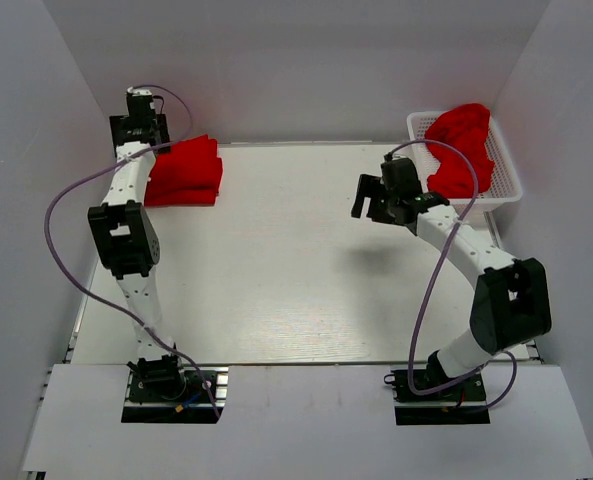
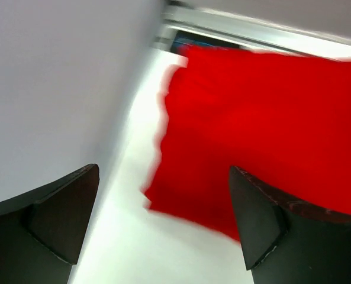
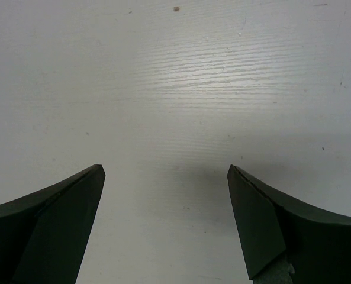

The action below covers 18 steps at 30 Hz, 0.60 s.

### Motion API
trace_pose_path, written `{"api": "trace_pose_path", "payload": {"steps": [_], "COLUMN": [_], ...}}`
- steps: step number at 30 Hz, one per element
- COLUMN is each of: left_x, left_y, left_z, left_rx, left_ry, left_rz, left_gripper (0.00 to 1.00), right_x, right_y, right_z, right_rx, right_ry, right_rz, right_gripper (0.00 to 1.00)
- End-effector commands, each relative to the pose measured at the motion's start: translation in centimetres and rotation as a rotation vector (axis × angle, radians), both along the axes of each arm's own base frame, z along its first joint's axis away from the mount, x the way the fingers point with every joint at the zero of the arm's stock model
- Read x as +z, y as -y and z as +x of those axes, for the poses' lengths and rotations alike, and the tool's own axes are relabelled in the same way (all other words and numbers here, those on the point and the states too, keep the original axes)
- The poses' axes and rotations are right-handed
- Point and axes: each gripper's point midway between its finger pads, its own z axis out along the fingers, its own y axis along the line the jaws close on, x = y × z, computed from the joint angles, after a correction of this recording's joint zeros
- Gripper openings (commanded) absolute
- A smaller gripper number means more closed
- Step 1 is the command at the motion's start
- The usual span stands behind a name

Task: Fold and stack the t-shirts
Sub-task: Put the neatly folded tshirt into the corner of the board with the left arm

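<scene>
A neat stack of folded red t-shirts (image 1: pixel 184 172) lies at the far left of the white table (image 1: pixel 286 260). In the left wrist view the stack (image 2: pixel 264 124) fills the upper right, blurred. My left gripper (image 2: pixel 163 170) is open above the stack's far left corner, close to the left wall, with nothing between its fingers. From above it sits at the far left corner (image 1: pixel 139 122). More crumpled red t-shirts (image 1: pixel 461 148) are heaped in the white basket (image 1: pixel 419 122) at the far right. My right gripper (image 1: pixel 376 198) (image 3: pixel 165 168) hovers open over bare table, left of the basket.
White walls close in the table on the left, back and right. A purple cable (image 1: pixel 66 200) loops out from the left arm, and another (image 1: pixel 431 270) runs along the right arm. Both arm bases (image 1: pixel 171 385) sit at the near edge.
</scene>
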Motion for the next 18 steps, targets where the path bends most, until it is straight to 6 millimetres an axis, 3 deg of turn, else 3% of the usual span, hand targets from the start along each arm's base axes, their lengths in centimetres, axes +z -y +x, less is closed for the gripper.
{"api": "trace_pose_path", "payload": {"steps": [1, 4, 5, 7, 8, 9, 10, 11, 12, 14, 15, 18], "left_x": [6.1, 6.4, 6.7, 7.7, 6.4, 6.5, 8.3, 6.2, 5.3, 2.5, -0.6, -3.6], "left_y": [7.1, 11.5, 13.8, 15.6, 17.3, 19.2, 20.6, 22.0, 24.3, 25.8, 28.5, 32.9], "left_z": [-3.0, -6.6, -8.7, -10.2, -11.4, -12.3, -13.3, -14.8, -16.4, -19.7, -22.4, -27.7], "left_rx": [-0.203, -0.242, -0.3, -0.285, -0.295, -0.332, -0.392, -0.394, -0.437, -0.391, -0.433, -0.508], "left_ry": [0.078, 0.083, 0.077, 0.125, 0.105, 0.111, 0.159, 0.109, 0.071, 0.013, -0.069, -0.161], "left_rz": [-0.235, -0.351, -0.37, -0.427, -0.508, -0.538, -0.554, -0.602, -0.614, -0.634, -0.64, -0.678], "left_gripper": [1.0, 1.0, 1.0, 1.0, 1.0, 1.0, 1.0, 1.0, 1.0, 1.0, 1.0, 1.0], "right_x": [3.5, 3.8, 3.3, 3.1, 3.5, 3.4, 2.6, 3.2, 2.7, 2.7, 3.1, 1.1], "right_y": [0.2, 0.2, 0.5, 0.9, 1.1, 1.0, 1.3, 1.4, 1.6, 2.0, 2.4, 2.9], "right_z": [-0.5, -2.1, -2.5, -4.1, -4.6, -5.1, -6.2, -6.7, -7.7, -9.0, -9.9, -11.5], "right_rx": [-0.023, -0.016, -0.022, -0.019, -0.018, -0.01, -0.01, -0.007, 0.0, 0.0, 0.001, 0.009], "right_ry": [0.077, 0.085, 0.077, 0.069, 0.083, 0.078, 0.052, 0.067, 0.04, 0.054, 0.077, 0.043], "right_rz": [0.061, 0.093, 0.093, 0.101, 0.106, 0.119, 0.117, 0.125, 0.119, 0.133, 0.141, 0.13], "right_gripper": [0.9, 0.9, 0.9, 0.9, 0.9, 0.9, 0.9, 0.9, 0.9, 0.9, 0.9, 0.9]}}
